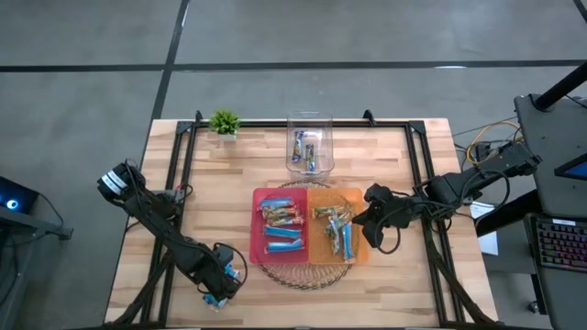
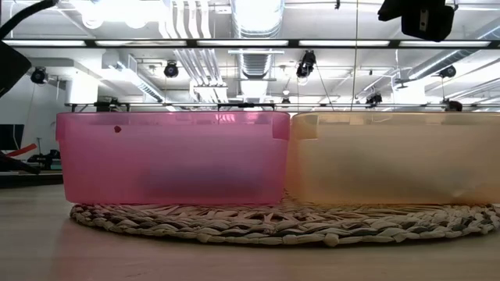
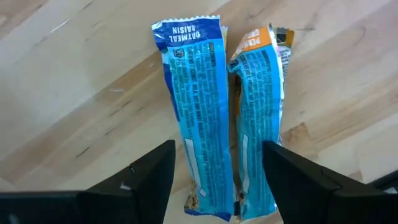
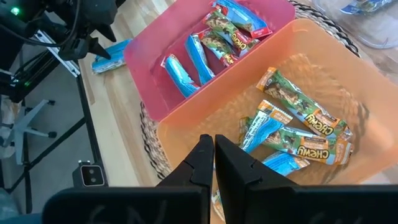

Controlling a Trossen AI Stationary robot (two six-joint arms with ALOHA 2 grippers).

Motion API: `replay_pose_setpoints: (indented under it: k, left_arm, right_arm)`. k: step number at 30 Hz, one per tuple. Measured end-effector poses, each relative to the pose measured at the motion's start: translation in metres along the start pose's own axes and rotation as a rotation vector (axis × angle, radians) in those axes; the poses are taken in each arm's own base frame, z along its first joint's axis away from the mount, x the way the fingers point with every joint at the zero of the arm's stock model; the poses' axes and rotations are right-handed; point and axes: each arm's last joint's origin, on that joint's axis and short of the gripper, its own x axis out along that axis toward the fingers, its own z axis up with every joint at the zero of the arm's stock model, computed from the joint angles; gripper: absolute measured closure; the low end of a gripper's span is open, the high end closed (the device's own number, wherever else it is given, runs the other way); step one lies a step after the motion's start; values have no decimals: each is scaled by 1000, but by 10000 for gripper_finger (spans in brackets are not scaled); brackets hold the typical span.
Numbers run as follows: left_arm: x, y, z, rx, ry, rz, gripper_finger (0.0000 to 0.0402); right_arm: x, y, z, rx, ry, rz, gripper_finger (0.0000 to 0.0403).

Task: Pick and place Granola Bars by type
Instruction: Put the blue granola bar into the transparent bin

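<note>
Two granola bars lie side by side on the bare wood near the table's near-left corner (image 1: 218,298): a blue oatmeal raisin bar (image 3: 199,112) and a blue bar with an orange end (image 3: 258,118). My left gripper (image 3: 217,180) is open above them, one finger on each outer side of the pair, touching neither. My right gripper (image 4: 213,163) is shut and holds nothing; it hovers over the right edge of the orange bin (image 1: 359,247). The pink bin (image 1: 258,229) holds blue and red-wrapped bars (image 4: 202,53), and the orange bin holds several green and orange-ended bars (image 4: 292,134).
Both bins stand side by side on a round woven mat (image 2: 258,226) at the table's middle. Behind them is a clear container (image 1: 309,147) with a few more bars. A small green plant (image 1: 224,122) sits at the far-left edge. Black frame rails (image 1: 179,174) run along the table's sides.
</note>
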Motion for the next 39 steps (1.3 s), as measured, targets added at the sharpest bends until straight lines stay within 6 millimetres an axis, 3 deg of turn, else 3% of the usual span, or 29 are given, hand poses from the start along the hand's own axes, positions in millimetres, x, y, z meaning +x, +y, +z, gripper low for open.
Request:
replay_pose_setpoints:
  k: [10, 39]
  left_arm:
    - [-17, 0, -2, 33, -19, 47, 179]
    - [-8, 4, 3, 76, -90, 29, 179]
  right_arm:
    - [0, 0, 0, 20, -1, -1, 394]
    - [0, 0, 0, 32, -1, -1, 394]
